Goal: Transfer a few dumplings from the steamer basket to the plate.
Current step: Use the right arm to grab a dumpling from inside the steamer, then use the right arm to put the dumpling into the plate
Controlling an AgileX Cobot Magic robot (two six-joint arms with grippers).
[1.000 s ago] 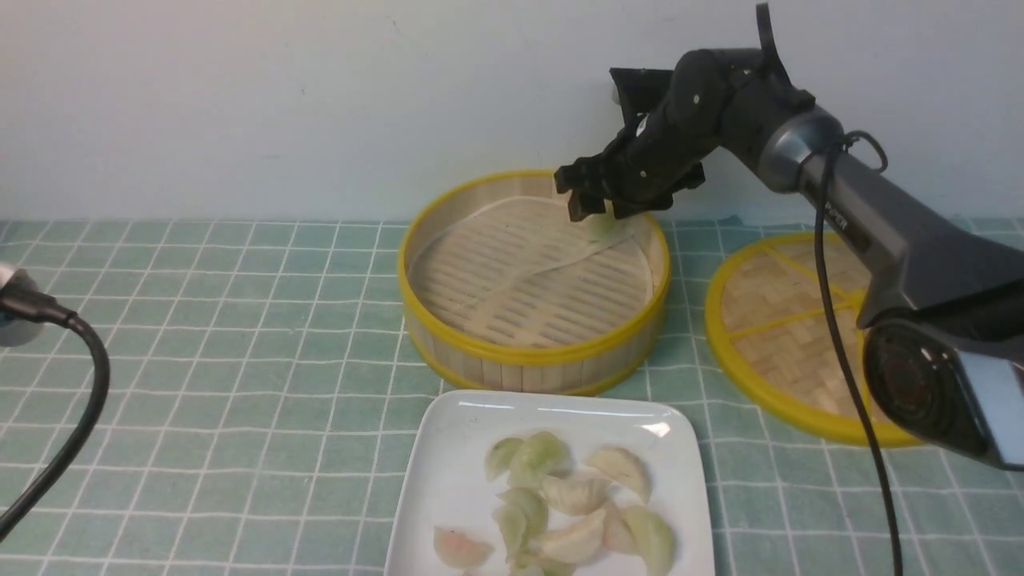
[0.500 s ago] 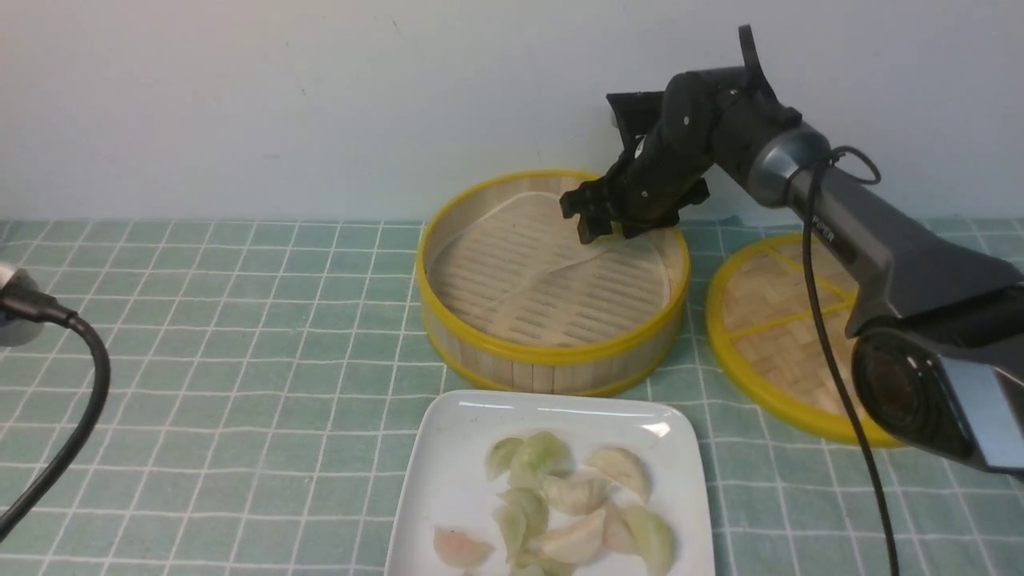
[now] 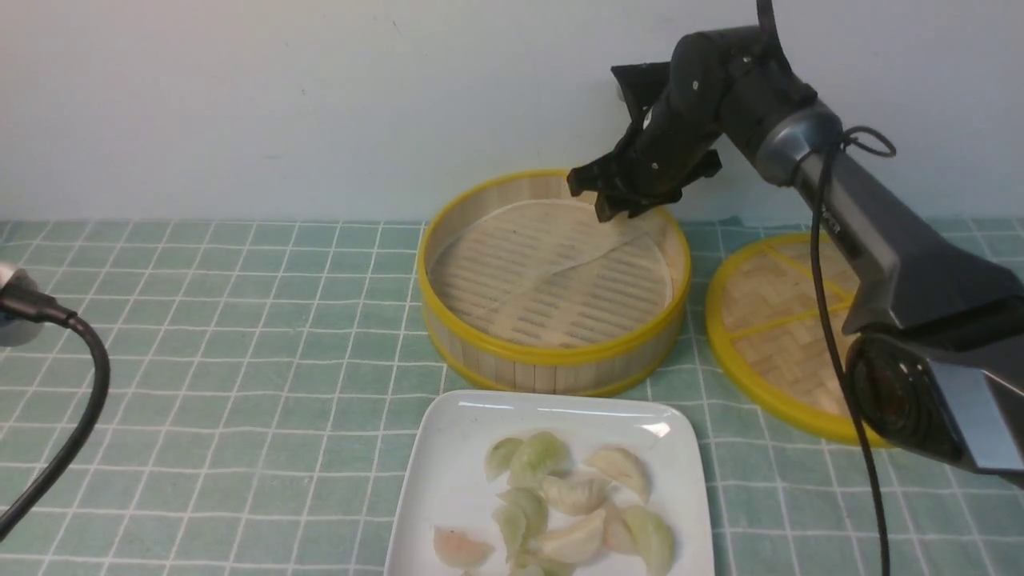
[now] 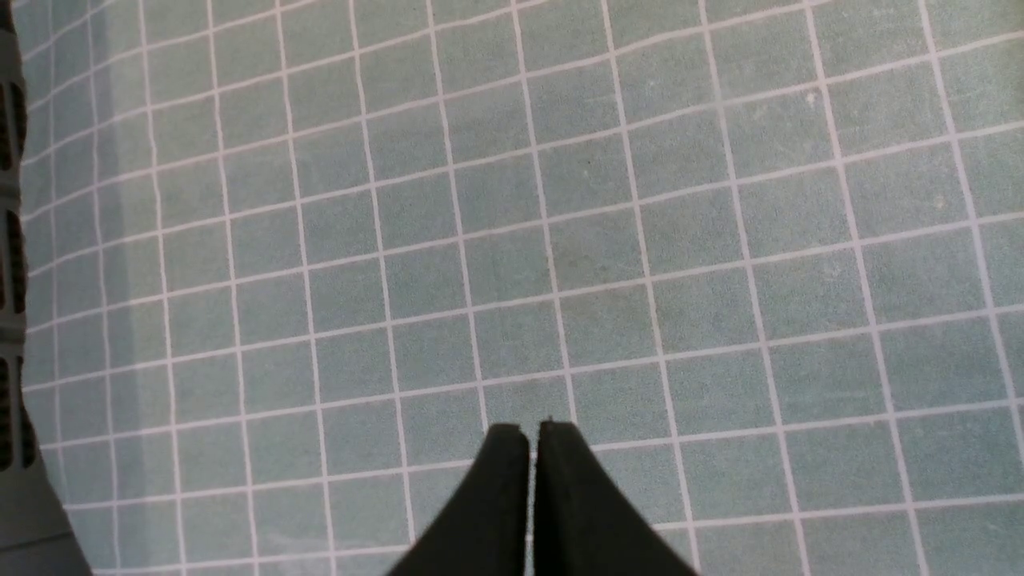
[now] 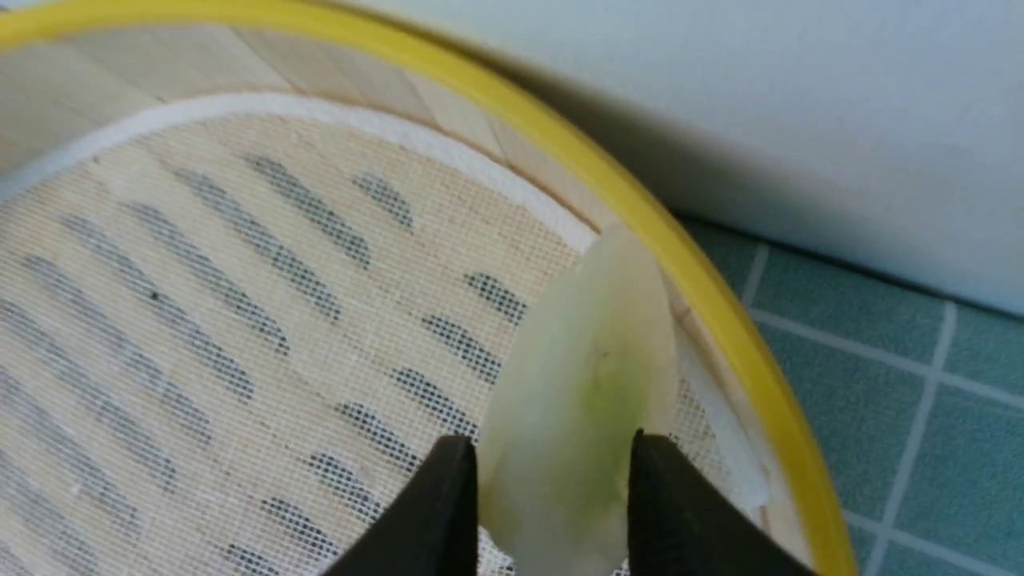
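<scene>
The cloth is teal with a white grid; the basket has yellow rims, pale slats and a dark-slotted floor under whitish mesh. The lid is tan herringbone weave with yellow rim and spokes. The plate is plain white, its dumplings pale green and cream (one pinkish), and another dumpling is translucent white, yellow-green inside.

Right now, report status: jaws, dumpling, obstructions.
Right jaws shut on green dumpling, at steamer basket far rim. Left jaws shut over tablecloth. Nothing blocks the plate.
</scene>
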